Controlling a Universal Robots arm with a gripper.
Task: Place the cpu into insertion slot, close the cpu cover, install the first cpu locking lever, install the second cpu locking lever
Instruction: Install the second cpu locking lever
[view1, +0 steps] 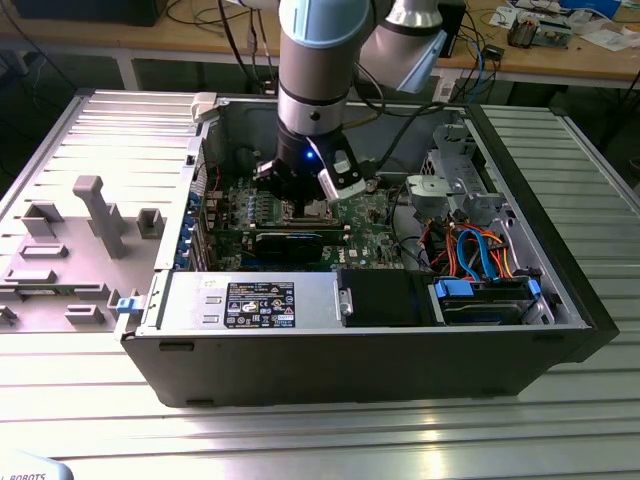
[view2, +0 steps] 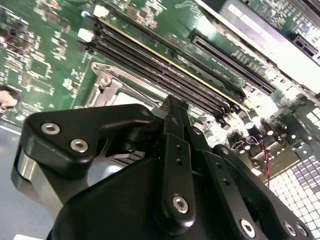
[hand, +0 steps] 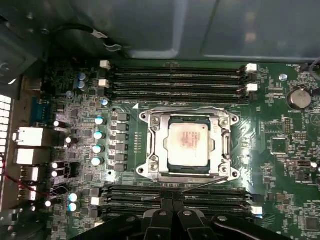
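With memory slots (hand: 175, 82) flanking it, cpu (hand: 187, 141) sits under cpu cover (hand: 186, 120).

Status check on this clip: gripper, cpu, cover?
Gripper low over motherboard, fingertips together, nothing held. Cpu seated in insertion slot, cpu cover down around it. Nothing in the way.

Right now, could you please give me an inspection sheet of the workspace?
Surface: ribbed metal table carrying an open computer case.
Job's things: cpu lies in the slot on the green motherboard; cover lies flat around it.
Clutter: grey fixture blocks on the exterior view's left.
Gripper: gripper low over the motherboard, close to the socket; its tips at the memory slots beside the slot; nothing seen in the jaws.
Cables: blue and orange bundle in the case; black cables on the arm.
Surroundings: wooden bench with cables and boxes behind.
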